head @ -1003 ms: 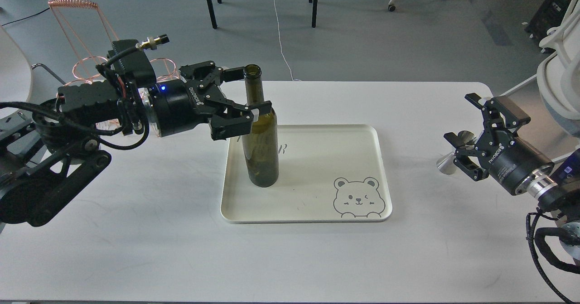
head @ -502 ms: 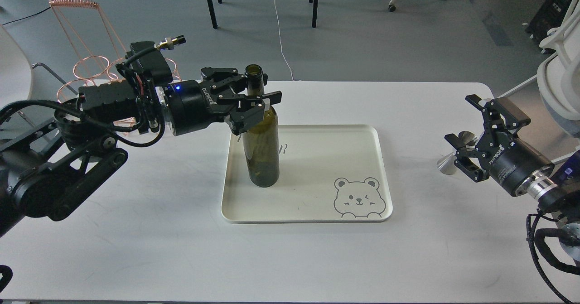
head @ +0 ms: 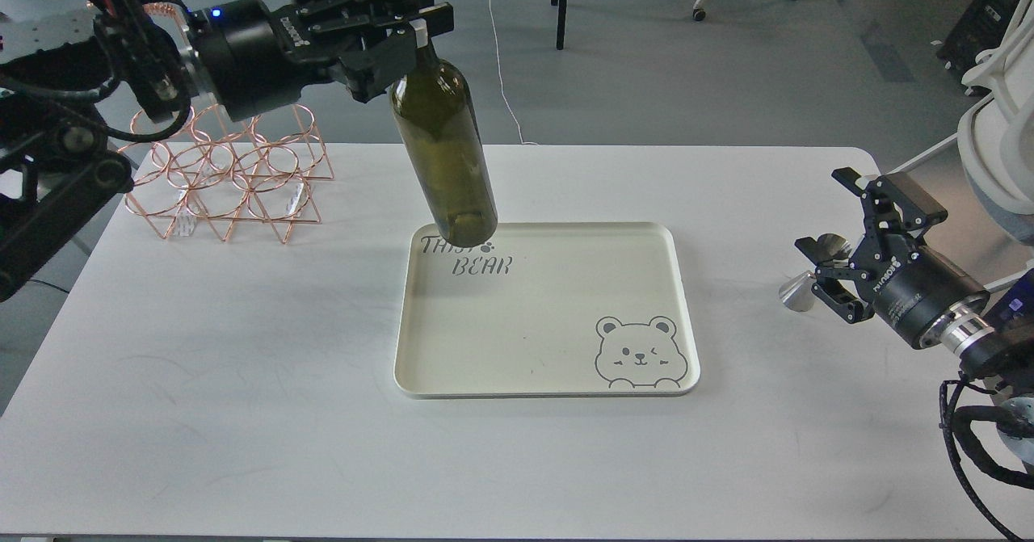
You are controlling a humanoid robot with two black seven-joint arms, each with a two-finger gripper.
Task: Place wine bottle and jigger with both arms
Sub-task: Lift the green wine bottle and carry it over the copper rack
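Left pincer (head: 396, 17) clamped on the neck of the wine bottle (head: 443, 134), just under the lip. Bottle hangs in the air, slightly tilted, base above the far-left corner of the cream tray (head: 557, 380). Copper wire rack (head: 230, 182) stands on the tabletop (head: 242, 380), far left. Right pincer (head: 828, 263) hovers near the right edge, fingers spread above the jigger (head: 801, 290), which stands upright.

wine bottle (head: 443, 130) lifted off tray (head: 557, 387), tilted
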